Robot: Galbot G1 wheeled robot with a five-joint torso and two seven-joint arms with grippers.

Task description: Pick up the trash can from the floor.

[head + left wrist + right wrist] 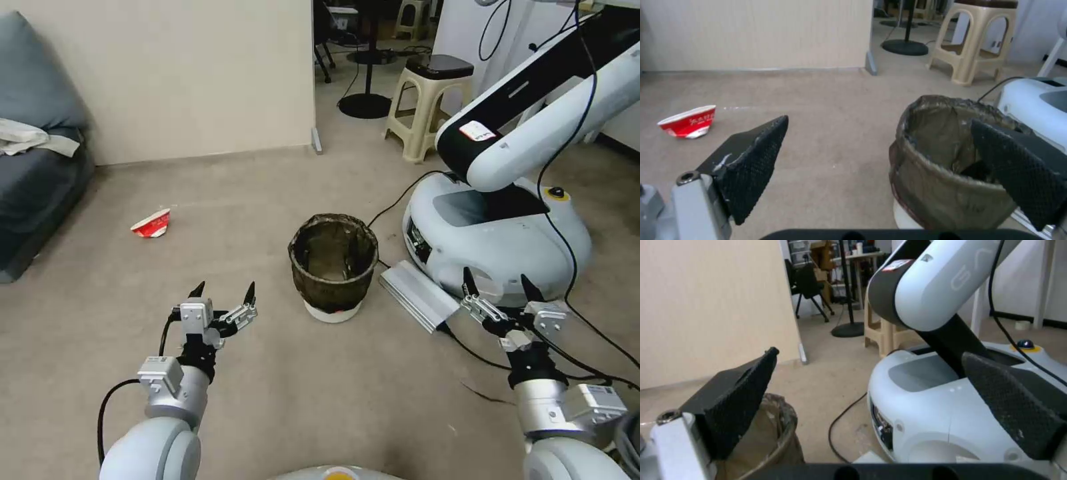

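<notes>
The trash can (333, 265) stands upright on the floor (267, 387) in the middle of the head view, a small white bin lined with a dark brown bag folded over its rim. My left gripper (223, 292) hangs open to its left and nearer me, apart from it. In the left wrist view the trash can (947, 170) sits behind one open fingertip (1018, 166). My right gripper (495, 285) is open to the can's right, in front of another robot's base. The right wrist view catches the trash can's rim (773, 426) beside one finger (738, 400).
A crushed red-and-white cup (152, 223) lies on the floor at the left. A second robot's white base (500, 233) with its arm, a silver bar (419, 295) and black cables crowd the right. A beige stool (427, 107) and a grey sofa (33, 167) stand farther off.
</notes>
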